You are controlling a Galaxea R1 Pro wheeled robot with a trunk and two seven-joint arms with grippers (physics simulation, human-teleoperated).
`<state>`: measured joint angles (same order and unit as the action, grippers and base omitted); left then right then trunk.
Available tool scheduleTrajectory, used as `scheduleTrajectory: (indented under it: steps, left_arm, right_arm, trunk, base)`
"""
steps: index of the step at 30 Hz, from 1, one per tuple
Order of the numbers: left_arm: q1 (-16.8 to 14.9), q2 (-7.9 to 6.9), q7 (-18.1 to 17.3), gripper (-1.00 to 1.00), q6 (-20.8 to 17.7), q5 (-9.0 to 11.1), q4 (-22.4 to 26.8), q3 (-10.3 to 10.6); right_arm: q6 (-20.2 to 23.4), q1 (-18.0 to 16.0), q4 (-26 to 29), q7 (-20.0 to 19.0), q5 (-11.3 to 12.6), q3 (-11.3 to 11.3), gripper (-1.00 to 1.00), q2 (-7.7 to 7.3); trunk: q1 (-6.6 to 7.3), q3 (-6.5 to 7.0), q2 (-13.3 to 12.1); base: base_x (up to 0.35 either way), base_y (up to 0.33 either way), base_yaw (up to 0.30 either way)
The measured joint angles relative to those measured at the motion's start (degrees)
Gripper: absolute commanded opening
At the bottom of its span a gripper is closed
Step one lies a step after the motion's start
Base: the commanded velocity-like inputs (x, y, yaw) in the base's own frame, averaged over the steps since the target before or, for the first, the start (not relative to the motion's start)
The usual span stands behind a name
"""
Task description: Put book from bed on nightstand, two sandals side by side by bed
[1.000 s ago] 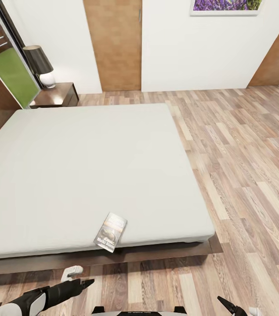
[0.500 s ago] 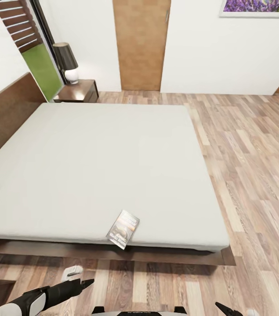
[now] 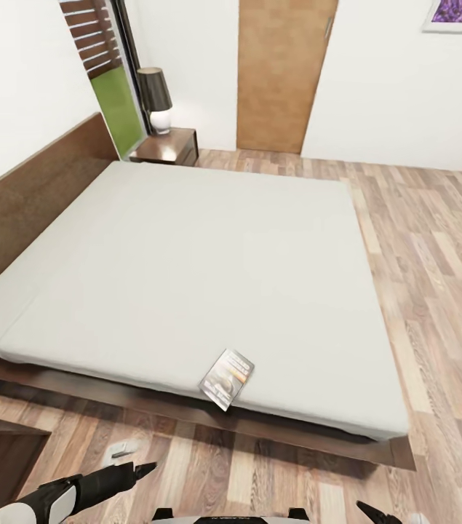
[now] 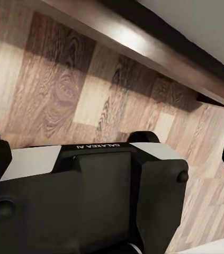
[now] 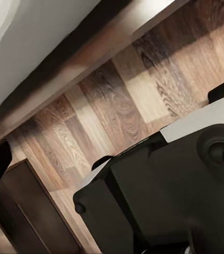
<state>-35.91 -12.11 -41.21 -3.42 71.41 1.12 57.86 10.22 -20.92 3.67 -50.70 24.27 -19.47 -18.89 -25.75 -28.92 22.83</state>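
Off-white mattress covers nearly the whole bed, which sits low on a dark brown frame with a headboard along one side. Near the mattress edge closest to the robot lies the book, a thin paperback with a dark cover and an orange band, one corner reaching just over that edge (its lettering is too small to read). It lies flat on the bed and nothing touches it.

Below the bed's near frame rail, over the wood-plank floor, the left end effector points toward the bed; its dark fingers look drawn together to a tip, though I cannot tell for certain whether they are closed. The book is well apart from it, up on the mattress beyond the rail. The right end effector shows as a dark tip at the picture's edge, also well short of the bed, and its state cannot be told.

At the bed's far headboard corner stands a nightstand, dark reddish-brown, carrying a lamp with a dark shade and white base. Beside the nightstand is a tall window showing green, and a plain brown door stands in the white wall past the bed's far side.

Both wrist views look over the robot's own body at plank floor and the bed's dark frame rail.
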Motion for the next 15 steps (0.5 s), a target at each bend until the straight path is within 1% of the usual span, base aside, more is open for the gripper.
scheduleTrajectory:
  steps: [15]
  left_arm:
    - [0.00,0.08,0.05,1.00,0.00,0.00,0.00,0.01]
  right_arm:
    - [0.00,0.00,0.00,0.05,-0.01,-0.02,1.00,0.00]
  trunk:
    - [0.00,0.00,0.00]
  base:
    - [0.000,0.000,0.288]
